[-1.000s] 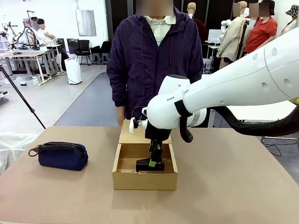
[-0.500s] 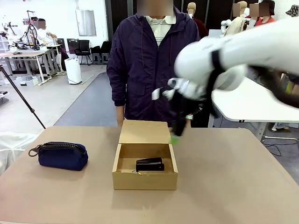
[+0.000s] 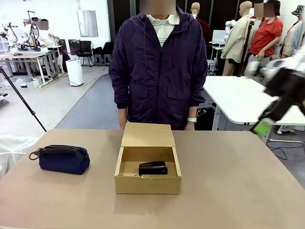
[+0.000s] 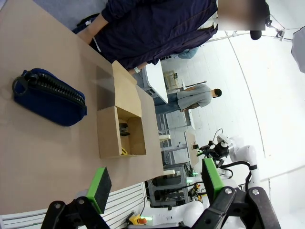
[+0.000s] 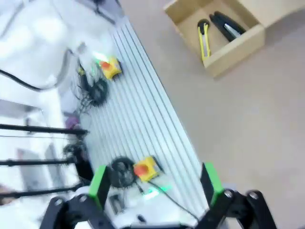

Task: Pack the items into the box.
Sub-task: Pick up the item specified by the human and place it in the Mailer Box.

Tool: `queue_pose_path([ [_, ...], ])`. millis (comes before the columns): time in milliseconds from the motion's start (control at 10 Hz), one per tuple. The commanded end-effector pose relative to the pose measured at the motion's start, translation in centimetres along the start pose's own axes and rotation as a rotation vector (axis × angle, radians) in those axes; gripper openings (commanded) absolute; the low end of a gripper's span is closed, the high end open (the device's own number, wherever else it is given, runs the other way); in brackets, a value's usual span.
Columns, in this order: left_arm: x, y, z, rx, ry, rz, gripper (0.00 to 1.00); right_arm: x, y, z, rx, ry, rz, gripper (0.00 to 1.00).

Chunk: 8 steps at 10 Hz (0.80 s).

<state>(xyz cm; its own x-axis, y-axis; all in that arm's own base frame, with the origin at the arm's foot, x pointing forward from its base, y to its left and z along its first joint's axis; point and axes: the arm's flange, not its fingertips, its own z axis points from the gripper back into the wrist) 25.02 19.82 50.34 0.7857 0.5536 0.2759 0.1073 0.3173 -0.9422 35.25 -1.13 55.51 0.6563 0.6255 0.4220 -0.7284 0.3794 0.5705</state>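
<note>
Box [image 3: 147, 183], lid [image 3: 147, 135] open: stapler [image 3: 152, 168] and knife [image 5: 203, 40] lie side by side inside, so packing looks done; next would be folding the lid shut from its far edge. Pouch [image 3: 62, 158] well to its left; left gripper [image 4: 155, 180] and right gripper [image 5: 155, 180] both with fingers spread, empty. Change: a second ago the right gripper stood in the box at the stapler, now it is raised clear at the right; person [image 3: 159, 67] beyond.

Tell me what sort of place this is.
Probably a robotics lab or test hall: a big open room with a white work table, a tripod on the floor, and yellow emergency-stop buttons on a ribbed metal base.
</note>
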Motion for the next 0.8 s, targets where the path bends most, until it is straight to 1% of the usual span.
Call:
queue_pose_path([
  [0, 0.0, -0.1, 0.0, -0.023, -0.008, -0.010, 1.00, -5.3, -3.5, 1.0, 0.094, -0.469, -0.296, 1.00],
  [100, 0.0, -0.1, 0.0, -0.023, -0.008, -0.010, 1.00, -7.4, -3.7, 0.5, 0.101, -0.588, -0.438, 1.00],
  [300, 0.0, -0.1, 0.0, -0.023, -0.008, -0.010, 1.00, -8.1, -3.7, -0.2, 0.127, -0.677, -0.694, 1.00],
  [400, 0.0, -0.1, 0.0, -0.023, -0.008, -0.010, 1.00, -5.2, -3.0, -1.6, -0.063, -0.514, -0.600, 1.00],
  [500, 0.0, -0.1, 0.0, -0.023, -0.008, -0.010, 1.00, -10.8, -5.5, 1.4, 0.121, -0.438, -0.491, 1.00],
  [700, 0.0, -0.1, 0.0, -0.023, -0.008, -0.010, 1.00, -10.8, -5.5, 1.4, 0.121, -0.438, -0.491, 1.00],
])
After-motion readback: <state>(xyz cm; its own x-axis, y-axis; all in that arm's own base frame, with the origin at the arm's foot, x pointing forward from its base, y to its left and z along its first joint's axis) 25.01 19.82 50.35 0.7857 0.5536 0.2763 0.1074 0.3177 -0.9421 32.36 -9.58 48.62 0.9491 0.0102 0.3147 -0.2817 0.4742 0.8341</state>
